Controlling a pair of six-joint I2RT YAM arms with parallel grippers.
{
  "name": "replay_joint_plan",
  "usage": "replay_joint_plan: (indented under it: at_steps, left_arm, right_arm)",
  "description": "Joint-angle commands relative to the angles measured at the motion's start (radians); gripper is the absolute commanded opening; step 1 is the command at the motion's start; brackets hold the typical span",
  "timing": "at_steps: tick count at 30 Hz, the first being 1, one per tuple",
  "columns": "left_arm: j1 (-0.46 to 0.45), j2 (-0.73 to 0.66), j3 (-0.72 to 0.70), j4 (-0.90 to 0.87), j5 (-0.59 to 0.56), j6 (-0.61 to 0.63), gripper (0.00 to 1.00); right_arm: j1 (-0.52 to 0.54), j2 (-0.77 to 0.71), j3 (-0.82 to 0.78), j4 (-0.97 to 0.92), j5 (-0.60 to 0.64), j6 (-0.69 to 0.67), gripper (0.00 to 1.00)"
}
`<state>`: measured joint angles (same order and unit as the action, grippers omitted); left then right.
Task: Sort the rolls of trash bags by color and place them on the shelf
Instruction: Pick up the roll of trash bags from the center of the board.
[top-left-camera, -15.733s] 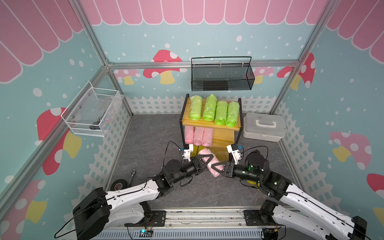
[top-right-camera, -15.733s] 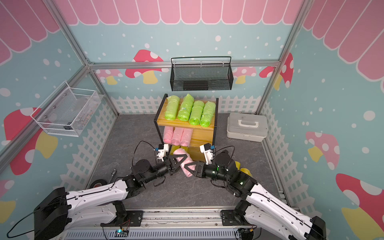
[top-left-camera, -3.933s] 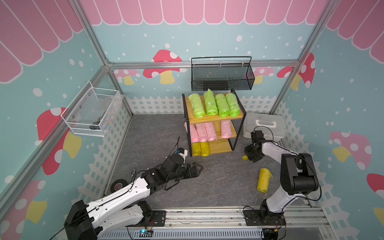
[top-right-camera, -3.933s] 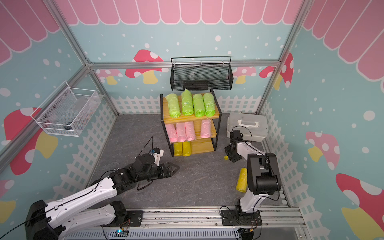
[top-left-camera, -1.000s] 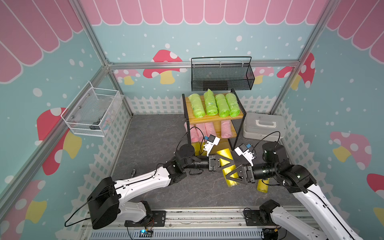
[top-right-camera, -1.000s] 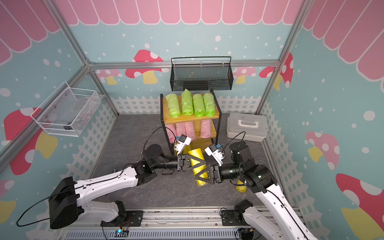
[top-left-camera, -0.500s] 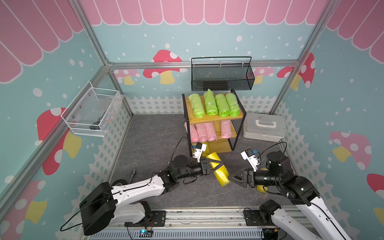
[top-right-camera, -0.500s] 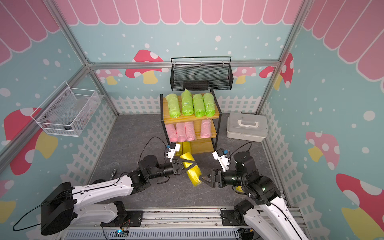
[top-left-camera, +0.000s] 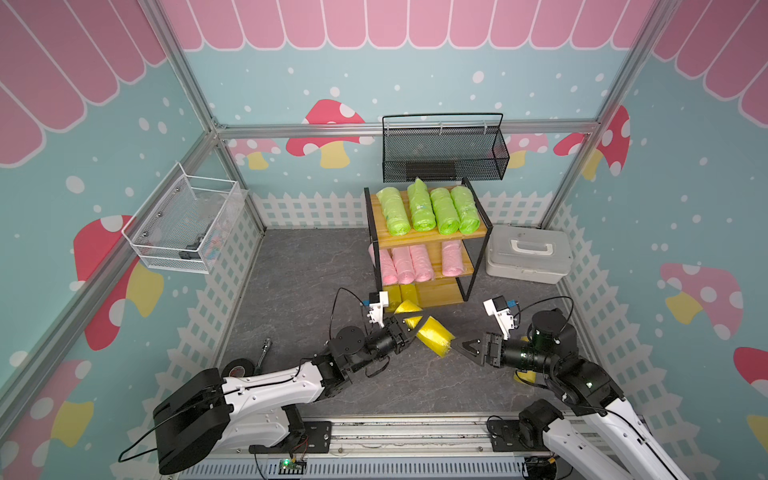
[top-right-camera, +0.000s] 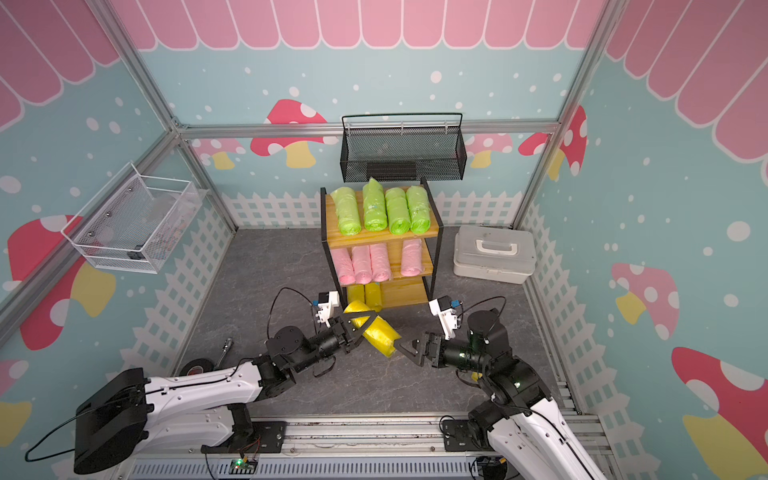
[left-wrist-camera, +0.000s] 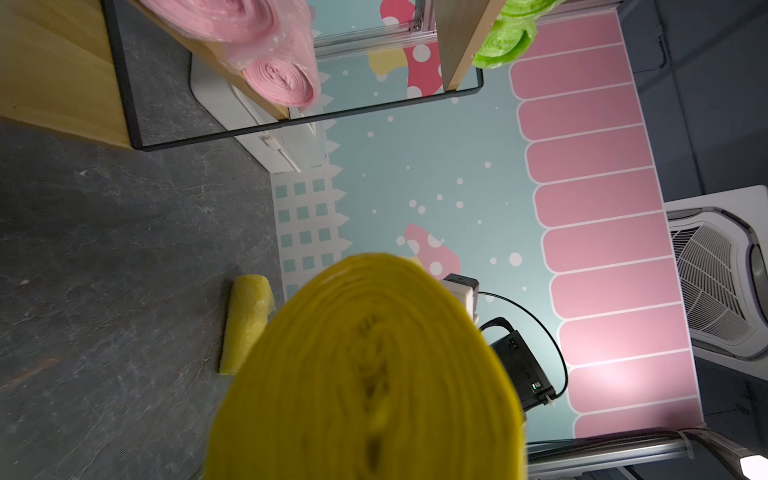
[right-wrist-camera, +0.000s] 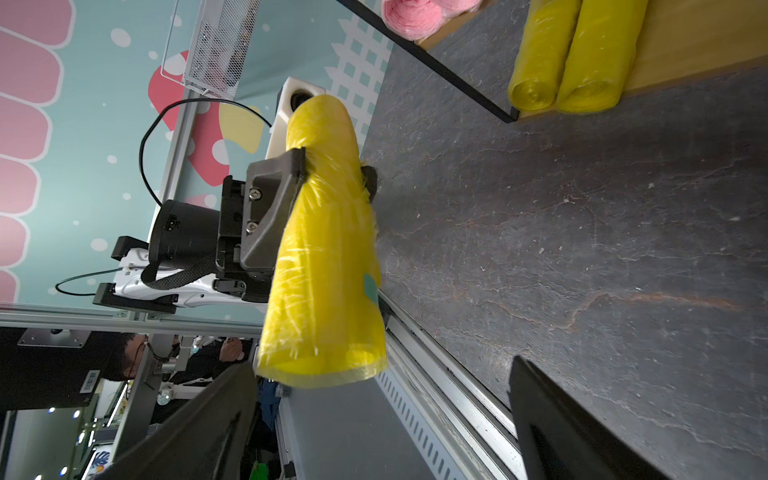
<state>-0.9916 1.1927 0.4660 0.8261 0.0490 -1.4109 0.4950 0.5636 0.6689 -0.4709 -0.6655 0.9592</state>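
The shelf (top-left-camera: 440, 240) stands at the back. Four green rolls (top-left-camera: 419, 208) lie on its top board, four pink rolls (top-left-camera: 417, 264) on its middle board and two yellow rolls (right-wrist-camera: 582, 54) on its bottom board. Just in front of the shelf, the left gripper (right-wrist-camera: 332, 174) squeezes a yellow roll (top-left-camera: 434, 332). The right gripper (top-left-camera: 457, 345) waits farther from the shelf, wide open, holding nothing. One more yellow roll (left-wrist-camera: 246, 324) lies on the floor, well apart from the shelf.

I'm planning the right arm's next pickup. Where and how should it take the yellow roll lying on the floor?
Grip the loose yellow roll at mid-length, from above, jaws across its width: it lies flat on its side on the floor, and soft ends would probably crush.
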Motion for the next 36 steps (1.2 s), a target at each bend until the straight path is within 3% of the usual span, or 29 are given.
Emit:
replay_joint_plan:
  at_steps: [1,7,12,20,23,26,36]
  left_arm:
    - [-0.012,0.015,0.019,0.090,-0.021,-0.023,0.00]
    - [-0.020,0.041,0.030,0.119,-0.025,-0.028,0.00]
    - [-0.022,0.056,0.020,0.142,-0.032,-0.037,0.00]
    - [-0.030,0.071,0.036,0.146,-0.037,-0.033,0.00]
    - [-0.032,0.084,0.041,0.152,-0.032,-0.033,0.00]
    - [-0.035,0.094,0.035,0.173,-0.031,-0.040,0.00]
    - [-0.038,0.097,0.043,0.168,-0.030,-0.034,0.00]
  right_arm:
    - [0.014,0.023,0.007,0.087,0.001,0.029,0.99]
    - [0.044,0.055,-0.017,0.180,0.034,0.087,0.97]
    - [0.081,0.054,-0.056,0.262,0.074,0.151,0.88]
    - [0.152,0.079,-0.051,0.290,0.146,0.164,0.86]
    - [0.174,0.098,-0.053,0.304,0.176,0.170,0.77]
    - [0.190,0.113,-0.059,0.322,0.200,0.177,0.62]
    - [0.218,0.152,-0.083,0.408,0.238,0.211,0.49]
